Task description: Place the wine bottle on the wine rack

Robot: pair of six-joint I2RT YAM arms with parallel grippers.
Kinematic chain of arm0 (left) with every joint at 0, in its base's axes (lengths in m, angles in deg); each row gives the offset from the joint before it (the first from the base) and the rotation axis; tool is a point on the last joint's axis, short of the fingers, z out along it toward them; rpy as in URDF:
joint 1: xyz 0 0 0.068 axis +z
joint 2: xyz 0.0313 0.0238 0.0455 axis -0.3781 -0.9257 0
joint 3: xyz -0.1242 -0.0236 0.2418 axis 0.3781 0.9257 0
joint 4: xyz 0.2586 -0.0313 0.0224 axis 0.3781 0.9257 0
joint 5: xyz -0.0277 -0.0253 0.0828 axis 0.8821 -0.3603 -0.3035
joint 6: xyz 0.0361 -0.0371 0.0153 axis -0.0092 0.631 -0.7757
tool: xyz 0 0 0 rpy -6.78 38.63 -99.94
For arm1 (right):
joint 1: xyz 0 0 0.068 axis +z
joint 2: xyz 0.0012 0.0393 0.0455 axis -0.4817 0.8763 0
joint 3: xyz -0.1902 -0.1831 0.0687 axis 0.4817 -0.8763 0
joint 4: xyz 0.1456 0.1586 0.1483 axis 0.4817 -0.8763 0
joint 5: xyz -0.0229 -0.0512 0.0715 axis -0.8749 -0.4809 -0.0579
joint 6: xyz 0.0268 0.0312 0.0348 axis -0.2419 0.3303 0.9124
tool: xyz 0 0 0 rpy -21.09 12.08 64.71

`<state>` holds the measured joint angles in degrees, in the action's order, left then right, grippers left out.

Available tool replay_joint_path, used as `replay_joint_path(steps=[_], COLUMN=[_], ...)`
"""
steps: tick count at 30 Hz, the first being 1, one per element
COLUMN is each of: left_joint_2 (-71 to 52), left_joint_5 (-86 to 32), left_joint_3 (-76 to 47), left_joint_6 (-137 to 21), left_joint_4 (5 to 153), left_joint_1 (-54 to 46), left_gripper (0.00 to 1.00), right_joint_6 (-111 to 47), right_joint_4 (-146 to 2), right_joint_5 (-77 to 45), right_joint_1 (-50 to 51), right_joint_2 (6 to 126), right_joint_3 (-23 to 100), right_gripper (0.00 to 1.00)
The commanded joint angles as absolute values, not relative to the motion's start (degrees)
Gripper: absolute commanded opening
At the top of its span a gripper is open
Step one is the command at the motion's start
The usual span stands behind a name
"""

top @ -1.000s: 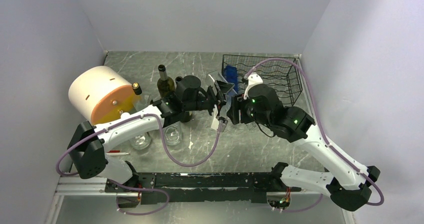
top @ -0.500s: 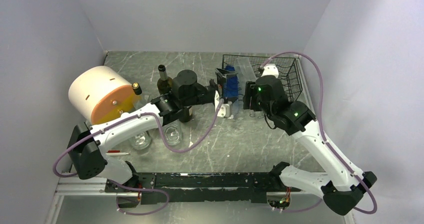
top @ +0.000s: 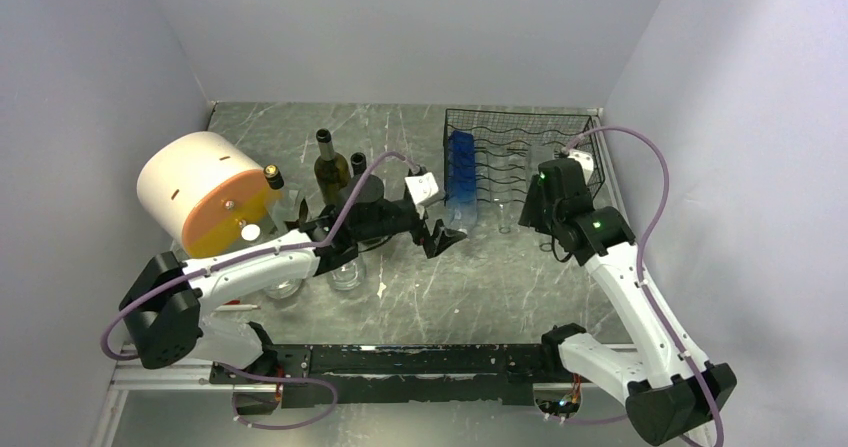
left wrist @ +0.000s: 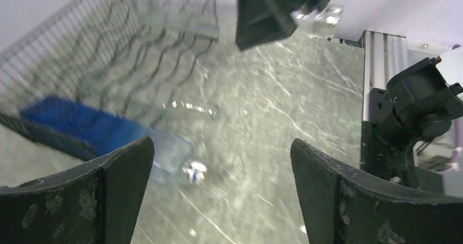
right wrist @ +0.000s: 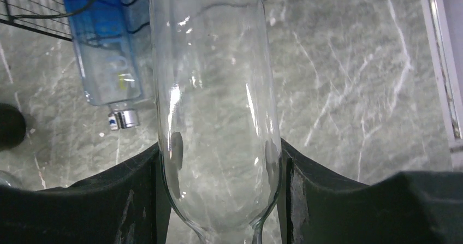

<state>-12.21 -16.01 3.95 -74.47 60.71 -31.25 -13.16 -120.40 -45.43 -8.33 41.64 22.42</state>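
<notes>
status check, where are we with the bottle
Left tool open, empty. Right tool shut on clear bottle at wine rack front. Blue bottle lies at rack's left end.

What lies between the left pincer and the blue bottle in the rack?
Only bare table. The left wrist view shows the blue bottle lying in the wine rack, its cap toward the open left pincer, nothing in between.
</notes>
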Motion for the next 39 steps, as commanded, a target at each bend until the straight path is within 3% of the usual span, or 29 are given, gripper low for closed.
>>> replay_joint_path(steps=[1,5,10,16,26,39], left_joint_2=[-10.3,-10.5,-13.1,-16.7,-14.8,-8.9], left_joint_5=[-23.5,-32.2,-50.9,-40.4,-28.2,-24.6], left_joint_3=[7.5,6.7,-0.9,-10.6,-8.4,-12.1], left_joint_6=[-57.2,-50.9,-30.4,-43.0,-47.3,-55.4], left_joint_4=[56.4,61.0,77.5,85.8,80.2,83.4], left_joint_1=[-31.4,-31.4,-30.8,-29.6,-29.6,-29.5], left_gripper=[0.99,0.99,0.99,0.99,0.99,0.99], right_joint_6=[-9.2,-8.2,-3.2,-0.5,4.4,-3.8], right_joint_4=[-121.8,-124.4,-122.8,-123.2,-120.5,-101.6], right_joint_5=[-45.9,-45.9,-44.6,-44.1,-41.4,-37.1], right_joint_1=[-10.9,-12.2,-14.5,-15.6,-16.8,-17.4], right_joint_2=[39.0,39.6,40.1,41.3,40.7,48.0], right_joint_3=[22.9,22.1,21.8,21.0,12.9,8.8], right_gripper=[0.0,0.0,0.0,0.0,0.0,0.0])
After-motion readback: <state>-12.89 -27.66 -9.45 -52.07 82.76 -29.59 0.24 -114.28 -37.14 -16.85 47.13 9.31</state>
